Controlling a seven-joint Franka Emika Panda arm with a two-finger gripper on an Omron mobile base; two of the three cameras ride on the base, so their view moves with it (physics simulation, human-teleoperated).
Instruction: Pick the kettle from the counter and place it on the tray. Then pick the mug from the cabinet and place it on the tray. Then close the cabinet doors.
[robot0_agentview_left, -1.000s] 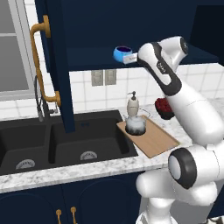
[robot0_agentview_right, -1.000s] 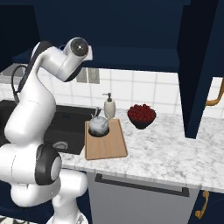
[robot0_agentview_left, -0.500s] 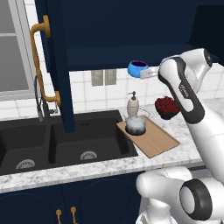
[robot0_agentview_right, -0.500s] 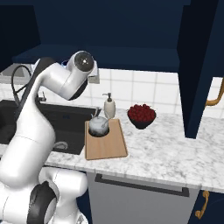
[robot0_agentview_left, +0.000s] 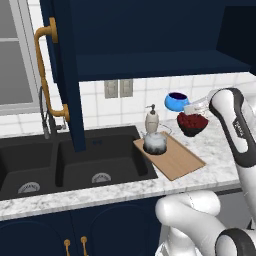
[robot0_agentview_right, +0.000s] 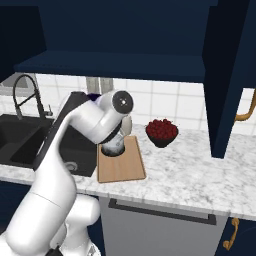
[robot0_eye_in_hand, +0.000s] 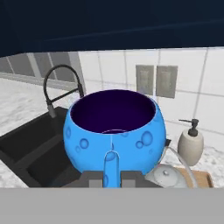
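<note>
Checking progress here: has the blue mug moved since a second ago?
Yes. In the left base view the mug, held in the claw, has come down from the cabinet shelf and right, toward the fruit bowl.

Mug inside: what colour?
Dark purple inside the bright blue mug; clearest in the hand view.

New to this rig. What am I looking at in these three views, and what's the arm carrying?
It is a rendered kitchen with a white robot arm on a mobile base. Two pictures come from cameras on the base, behind the arm to its left and right. The third looks along the hand itself. The gripper is shut on the handle of a blue mug, carried in the air above the counter. On the counter lies a wooden tray with the silvery kettle already on it. Behind stand a soap bottle and a bowl of red fruit. A black sink sits to the left. The wall cabinet doors are open.
</note>
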